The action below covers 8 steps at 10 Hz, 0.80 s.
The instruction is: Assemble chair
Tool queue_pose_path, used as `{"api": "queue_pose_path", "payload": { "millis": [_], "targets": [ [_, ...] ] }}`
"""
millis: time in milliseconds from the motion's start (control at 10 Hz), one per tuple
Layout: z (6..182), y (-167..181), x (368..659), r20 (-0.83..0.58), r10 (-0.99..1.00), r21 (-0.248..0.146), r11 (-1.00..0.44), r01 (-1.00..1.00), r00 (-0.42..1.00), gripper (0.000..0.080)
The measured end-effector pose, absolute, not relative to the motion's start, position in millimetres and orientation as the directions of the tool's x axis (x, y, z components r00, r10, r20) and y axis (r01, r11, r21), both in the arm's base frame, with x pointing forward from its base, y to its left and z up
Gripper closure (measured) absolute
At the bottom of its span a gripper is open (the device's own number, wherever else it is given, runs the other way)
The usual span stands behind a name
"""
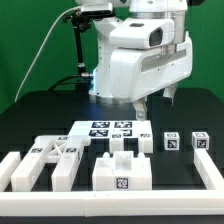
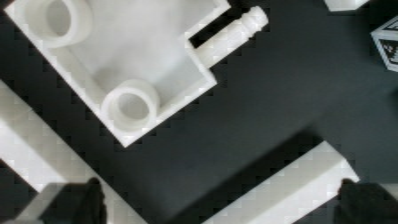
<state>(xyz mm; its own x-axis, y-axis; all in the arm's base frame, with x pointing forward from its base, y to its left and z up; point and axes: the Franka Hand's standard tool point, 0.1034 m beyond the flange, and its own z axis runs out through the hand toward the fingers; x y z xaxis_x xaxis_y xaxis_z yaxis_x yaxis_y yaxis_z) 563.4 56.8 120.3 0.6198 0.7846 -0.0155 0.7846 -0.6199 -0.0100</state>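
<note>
The chair lies in loose white tagged parts on the black table. A blocky piece (image 1: 122, 172) stands at the front centre. Flat and barred pieces (image 1: 55, 155) lie toward the exterior view's left. Two small cubes (image 1: 172, 143) stand in a row toward the right. My gripper (image 1: 153, 102) hangs open and empty above the table, in front of the cubes. In the wrist view a white plate with two round sockets (image 2: 125, 60) and a ribbed peg (image 2: 231, 30) lies below my gripper (image 2: 217, 205). A white bar (image 2: 267, 190) runs between the dark fingertips (image 2: 71, 200), which touch nothing.
The marker board (image 1: 110, 128) lies flat behind the front centre piece. Low white border rails (image 1: 212, 170) run along the left, right and front of the work area. The big white arm body (image 1: 140, 55) fills the back. A tag (image 2: 386, 45) shows at the wrist view's edge.
</note>
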Motion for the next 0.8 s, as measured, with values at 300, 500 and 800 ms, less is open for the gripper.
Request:
{"api": "queue_pose_path", "payload": {
  "millis": [300, 500, 800],
  "targets": [
    [120.3, 57, 563, -0.015, 0.785, -0.01, -0.62, 0.785, 0.62, 0.015],
    [119.9, 53, 564, -0.017, 0.78, -0.01, -0.625, 0.78, 0.625, 0.015],
    [115.5, 21, 576, -0.014, 0.623, 0.011, -0.782, 0.623, 0.782, 0.015]
  ]
}}
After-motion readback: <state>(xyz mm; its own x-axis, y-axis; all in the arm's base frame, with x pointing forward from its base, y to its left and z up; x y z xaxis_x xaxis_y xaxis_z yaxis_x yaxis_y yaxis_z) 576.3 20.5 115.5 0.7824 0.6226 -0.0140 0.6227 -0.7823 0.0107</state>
